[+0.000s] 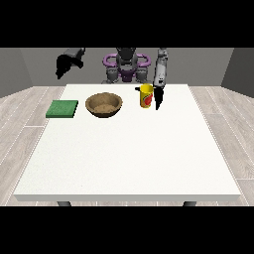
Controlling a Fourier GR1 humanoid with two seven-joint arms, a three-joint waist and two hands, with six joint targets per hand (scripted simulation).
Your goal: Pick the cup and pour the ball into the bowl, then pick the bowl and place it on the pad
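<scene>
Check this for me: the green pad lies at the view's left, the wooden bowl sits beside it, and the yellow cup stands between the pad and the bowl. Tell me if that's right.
Not quite. In the front view the yellow cup stands on the bowl's far side from the pad, next to the hand at the view's right. The green pad at the left and the wooden bowl beside it are as you said.

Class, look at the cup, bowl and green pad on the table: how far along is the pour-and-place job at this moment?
Nothing looks done yet. The yellow cup stands upright on the table, and the bowl sits beside the green pad, not on it. In hand: the hand at the view's right hangs right next to the cup. The hand at the view's left is raised. Left: lifting, pouring, moving the bowl.
</scene>
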